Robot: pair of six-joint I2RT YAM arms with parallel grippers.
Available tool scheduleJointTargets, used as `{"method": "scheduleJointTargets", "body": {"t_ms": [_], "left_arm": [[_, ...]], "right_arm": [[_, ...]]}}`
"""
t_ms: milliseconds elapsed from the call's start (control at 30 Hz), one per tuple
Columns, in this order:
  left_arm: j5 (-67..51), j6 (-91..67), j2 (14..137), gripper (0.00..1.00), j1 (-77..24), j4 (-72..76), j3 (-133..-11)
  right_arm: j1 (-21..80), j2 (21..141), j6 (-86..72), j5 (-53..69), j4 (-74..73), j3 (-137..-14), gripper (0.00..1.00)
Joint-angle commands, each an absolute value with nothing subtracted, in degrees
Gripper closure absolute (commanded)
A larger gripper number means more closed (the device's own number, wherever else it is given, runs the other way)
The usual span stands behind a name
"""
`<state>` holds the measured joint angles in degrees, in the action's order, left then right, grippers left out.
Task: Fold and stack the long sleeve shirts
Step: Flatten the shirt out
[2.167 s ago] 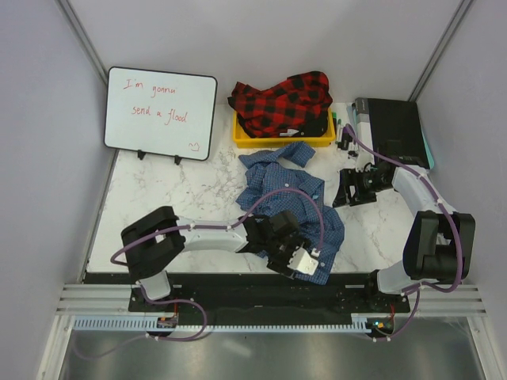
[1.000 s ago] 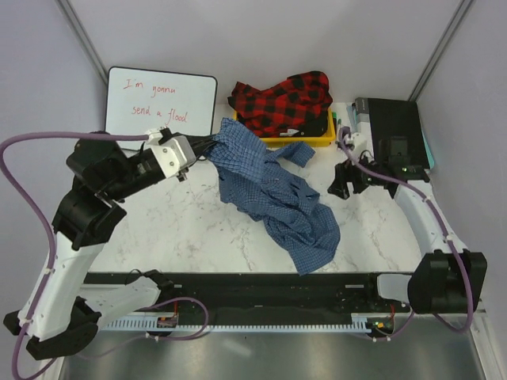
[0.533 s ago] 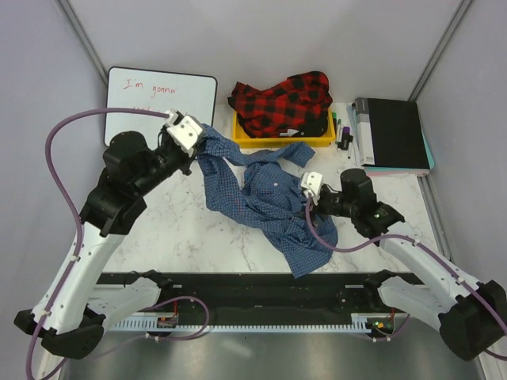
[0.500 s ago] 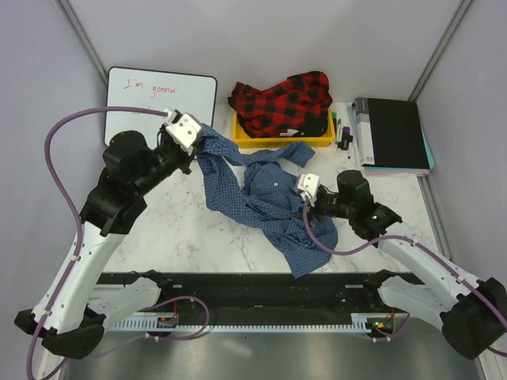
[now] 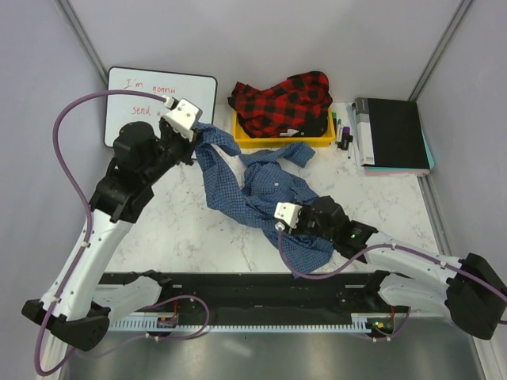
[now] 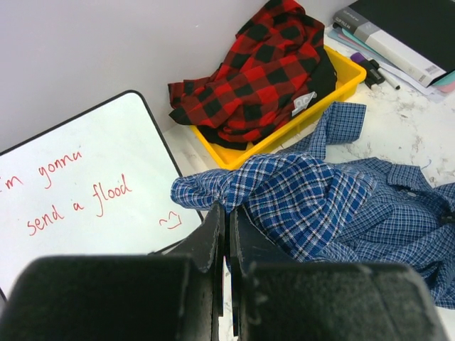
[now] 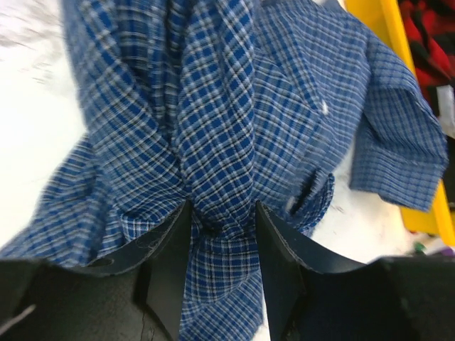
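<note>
The blue checked shirt (image 5: 261, 190) lies crumpled across the middle of the marble table, one end lifted toward the back left. My left gripper (image 5: 194, 133) is shut on that raised end, and in the left wrist view the cloth (image 6: 320, 206) bunches out of the closed fingertips of the gripper (image 6: 227, 209). My right gripper (image 5: 277, 223) sits low on the shirt's near right part. Its jaws (image 7: 222, 209) stand part open around a gathered fold of the shirt (image 7: 213, 106). The red-and-black plaid shirt (image 5: 281, 99) is heaped in the yellow tray (image 5: 242, 140).
A whiteboard (image 5: 150, 103) with red writing leans at the back left, close behind my left gripper. A black book (image 5: 392, 131) on papers lies at the back right, with markers (image 5: 341, 131) beside the tray. Grey walls close in three sides.
My right arm swung from the right over to the shirt's near part, and its jaws narrowed around a fold. My left gripper closed on the shirt's end and lifted it toward the back left.
</note>
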<state>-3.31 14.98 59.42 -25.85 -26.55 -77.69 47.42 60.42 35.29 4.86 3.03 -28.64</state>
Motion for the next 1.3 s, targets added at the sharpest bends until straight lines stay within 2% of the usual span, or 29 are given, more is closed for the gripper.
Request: {"method": "scheduleJointTargets", "body": {"t_ms": [0, 300, 533, 633, 767, 1000, 1267], "left_arm": [[-2.8, 13.1, 58.0, 0.98, -25.1, -23.9, -78.3], [-3.2, 14.1, 57.7, 0.98, -23.3, -23.9, -76.8], [-3.8, 14.0, 60.4, 0.98, -22.7, -22.7, -76.4], [-3.5, 13.5, 62.1, 0.98, -22.0, -22.1, -75.9], [-4.5, 12.0, 63.7, 0.98, -20.1, -20.9, -76.2], [-7.5, 9.0, 65.9, 0.98, -17.8, -20.4, -78.2], [-9.9, 9.1, 64.6, 0.98, -17.3, -20.5, -76.7]], "right_arm": [[47.2, 61.8, 39.5, -7.3, 9.1, -28.6, 0.52], [31.4, 62.1, 47.2, 6.8, 4.0, -33.7, 0.50], [26.5, 70.5, 47.1, 12.4, 3.1, -41.6, 0.52], [24.9, 68.7, 47.6, 21.5, -3.8, -43.8, 0.48], [24.9, 65.2, 50.3, 28.1, -9.0, -40.4, 0.44], [26.2, 66.5, 51.1, 25.3, -2.2, -35.8, 0.40], [26.9, 72.4, 48.5, 17.6, 3.6, -41.9, 0.50]]}}
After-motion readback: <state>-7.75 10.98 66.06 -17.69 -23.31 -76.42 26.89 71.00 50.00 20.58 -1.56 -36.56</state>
